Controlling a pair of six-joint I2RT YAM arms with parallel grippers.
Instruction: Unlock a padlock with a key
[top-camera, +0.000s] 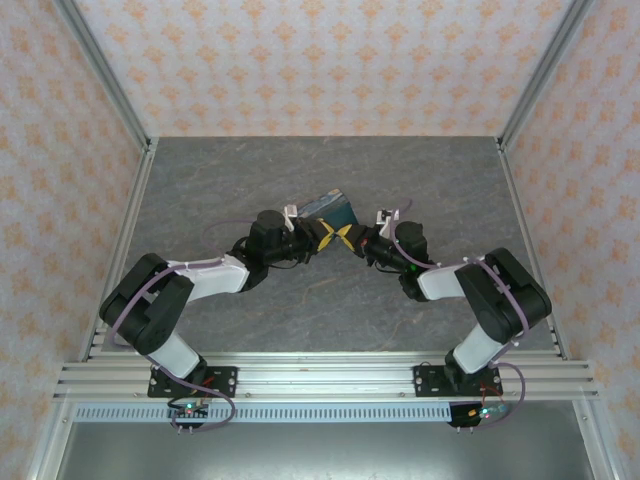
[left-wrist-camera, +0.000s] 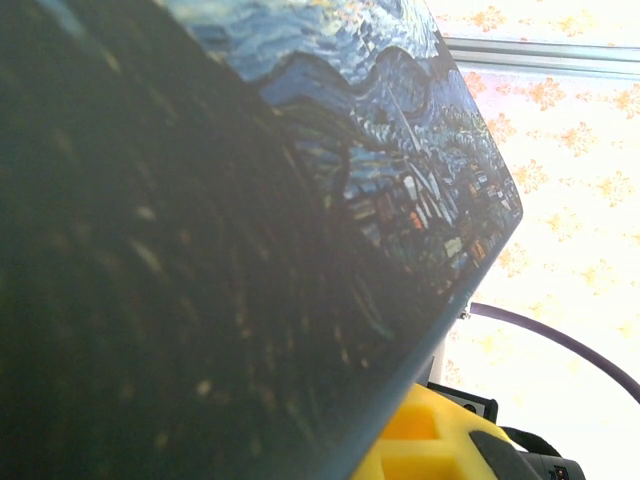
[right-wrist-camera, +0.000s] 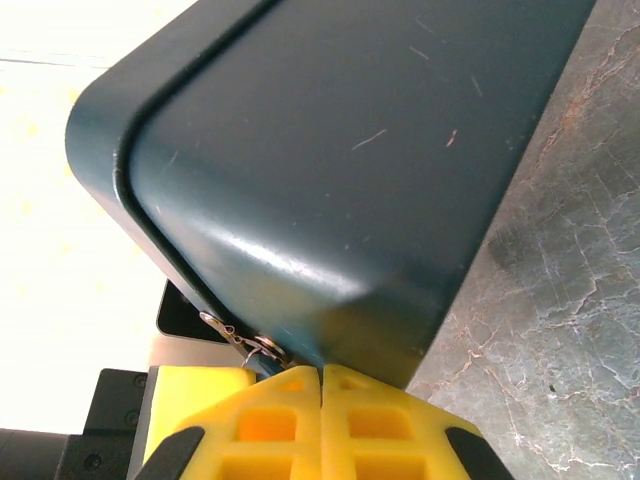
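The box, a flat tin with a blue and yellow starry-night print and dark blue sides, sits tilted at mid-table between both arms. My left gripper is shut on its near edge. In the left wrist view the printed face looms close and covers all but one yellow finger. My right gripper presses its shut fingertips against the box's dark side. The key, a tiny piece with a bluish head, pokes out at those fingertips beside a small metal ring on the box's lower corner.
The grey marbled table lies bare under and to the right of the box. Aluminium frame posts and patterned walls enclose the table on three sides. Both arms' bases stand on the rail at the near edge.
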